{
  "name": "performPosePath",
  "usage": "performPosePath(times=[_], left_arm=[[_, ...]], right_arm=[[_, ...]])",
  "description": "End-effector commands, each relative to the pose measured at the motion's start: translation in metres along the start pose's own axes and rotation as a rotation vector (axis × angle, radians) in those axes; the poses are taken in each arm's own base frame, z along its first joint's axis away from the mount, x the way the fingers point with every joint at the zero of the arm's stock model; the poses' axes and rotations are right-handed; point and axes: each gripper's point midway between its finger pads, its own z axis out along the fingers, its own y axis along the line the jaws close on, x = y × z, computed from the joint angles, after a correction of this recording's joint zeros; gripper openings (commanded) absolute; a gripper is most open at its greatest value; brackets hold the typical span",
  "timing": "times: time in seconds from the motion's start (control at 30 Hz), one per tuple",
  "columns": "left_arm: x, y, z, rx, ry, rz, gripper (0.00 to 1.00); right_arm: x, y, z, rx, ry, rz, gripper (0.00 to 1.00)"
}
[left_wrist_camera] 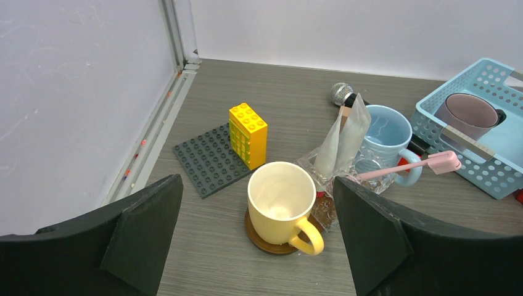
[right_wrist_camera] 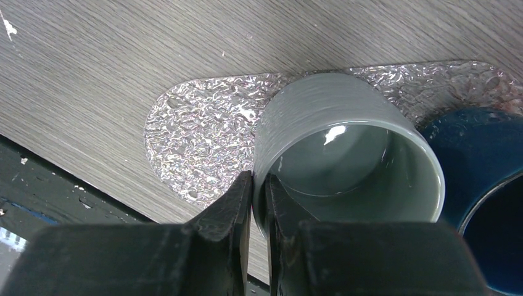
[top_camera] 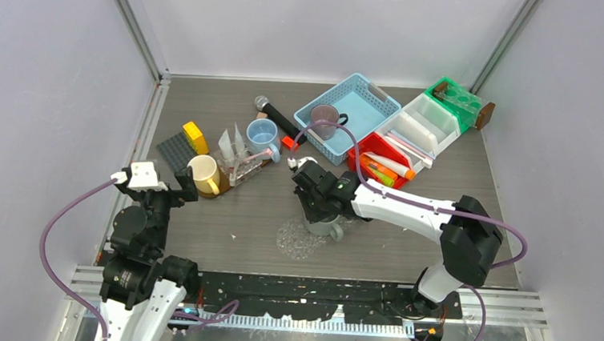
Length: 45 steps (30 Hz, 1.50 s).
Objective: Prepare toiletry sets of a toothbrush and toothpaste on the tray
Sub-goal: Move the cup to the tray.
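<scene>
Grey cup (right_wrist_camera: 333, 117) is pinched at its rim by the right jaws; left jaws gape wide.

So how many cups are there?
5: a yellow mug, a light blue mug near it, a purple cup in the blue basket, a grey cup pinched by the right gripper, a dark blue cup beside it. Others may be hidden.
</scene>
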Motion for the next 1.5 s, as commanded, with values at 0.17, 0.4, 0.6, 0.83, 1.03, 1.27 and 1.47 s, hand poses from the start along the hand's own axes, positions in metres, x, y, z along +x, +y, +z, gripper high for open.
performPosePath(times=[0.17, 0.4, 0.6, 0.83, 1.03, 1.27, 1.47], left_arm=[[-0.001, -0.003, 0.004, 0.012, -0.005, 0.007, 0.95], [0.000, -0.003, 0.005, 0.012, -0.002, 0.008, 0.95], [-0.001, -0.004, 0.004, 0.012, -0.005, 0.007, 0.95], [-0.001, -0.003, 0.005, 0.012, -0.003, 0.009, 0.95], [-0.001, -0.004, 0.004, 0.013, -0.002, 0.009, 0.95], [0.000, -0.004, 0.005, 0.014, -0.001, 0.010, 0.95], [0.000, -0.004, 0.005, 0.014, 0.001, 0.010, 0.95]], right_arm=[[-0.002, -0.008, -0.015, 0.023, -0.029, -0.026, 0.06], [-0.007, -0.009, -0.025, 0.020, -0.048, -0.049, 0.02], [-0.009, -0.015, -0.032, 0.048, -0.058, -0.067, 0.01], [-0.005, -0.016, -0.030, 0.047, -0.045, -0.080, 0.01], [-0.002, -0.013, -0.024, 0.023, -0.042, -0.086, 0.13], [-0.005, -0.011, -0.024, 0.013, -0.057, -0.091, 0.24], [-0.022, -0.006, -0.044, -0.008, -0.109, -0.104, 0.37]])
